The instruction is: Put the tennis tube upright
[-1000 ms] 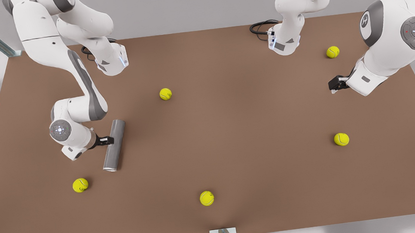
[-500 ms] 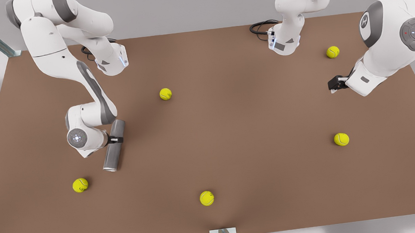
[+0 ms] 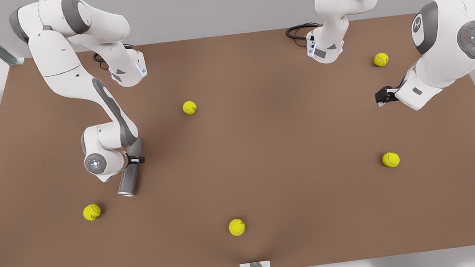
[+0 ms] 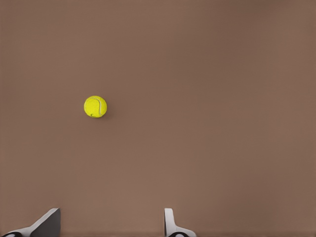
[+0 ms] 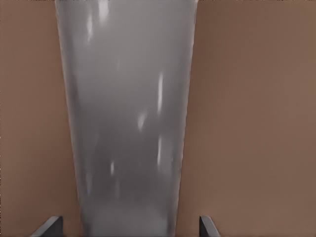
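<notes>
The tennis tube (image 3: 127, 182) is a dark grey cylinder lying flat on the brown table (image 3: 273, 147) toward the front view's left, its light-rimmed end nearest the front edge. My right gripper (image 3: 135, 160) sits over the tube's middle. Seen from the right wrist, the tube (image 5: 128, 123) runs between the fingertips (image 5: 206, 225); the right gripper (image 5: 129, 226) is open and straddles it with a small gap on each side. My left gripper (image 3: 382, 97) waits at the front view's right, above the table. From the left wrist, the left gripper (image 4: 111, 228) is open, nothing between its fingers.
Several yellow tennis balls lie scattered: one (image 3: 91, 212) in front of the tube, one (image 3: 189, 107) behind it, one (image 3: 236, 227) near the front edge, two (image 3: 390, 159) (image 3: 380, 59) at the right. The left wrist view has a ball (image 4: 95, 106). Arm bases (image 3: 324, 48) stand at the back.
My right arm has swung toward the tube, bringing its gripper from beside the tube to over its middle. The tube, the balls and the left arm have not moved.
</notes>
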Controlling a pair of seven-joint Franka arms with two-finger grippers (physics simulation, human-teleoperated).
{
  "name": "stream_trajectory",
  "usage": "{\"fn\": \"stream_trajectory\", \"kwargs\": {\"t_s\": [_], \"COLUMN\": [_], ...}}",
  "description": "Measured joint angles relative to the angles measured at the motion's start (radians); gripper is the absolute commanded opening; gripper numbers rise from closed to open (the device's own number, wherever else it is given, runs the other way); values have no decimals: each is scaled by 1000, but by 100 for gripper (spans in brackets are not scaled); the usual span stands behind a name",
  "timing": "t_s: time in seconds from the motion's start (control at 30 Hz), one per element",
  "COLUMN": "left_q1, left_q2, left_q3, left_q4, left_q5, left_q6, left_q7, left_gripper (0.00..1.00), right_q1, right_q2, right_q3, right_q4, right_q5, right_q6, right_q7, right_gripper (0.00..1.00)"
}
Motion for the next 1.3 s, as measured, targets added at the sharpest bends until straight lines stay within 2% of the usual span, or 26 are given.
{"fn": "stream_trajectory", "kwargs": {"t_s": [0.53, 0.73, 1.3], "left_q1": [-2, -1, -2], "left_q2": [0, 6, 6], "left_q3": [-3, -3, -3], "left_q4": [-5, -5, -9], "left_q5": [0, 0, 0], "left_q6": [-12, -12, -12], "left_q7": [0, 0, 0], "left_gripper": [100, 100, 100], "right_q1": [-5, -5, -5], "right_q2": [64, 65, 68], "right_q3": [0, 0, 0], "right_q4": [20, 21, 21], "right_q5": [-3, -3, -2], "right_q6": [16, 16, 15], "right_q7": [-3, -4, -5], "right_gripper": [100, 83, 80]}}
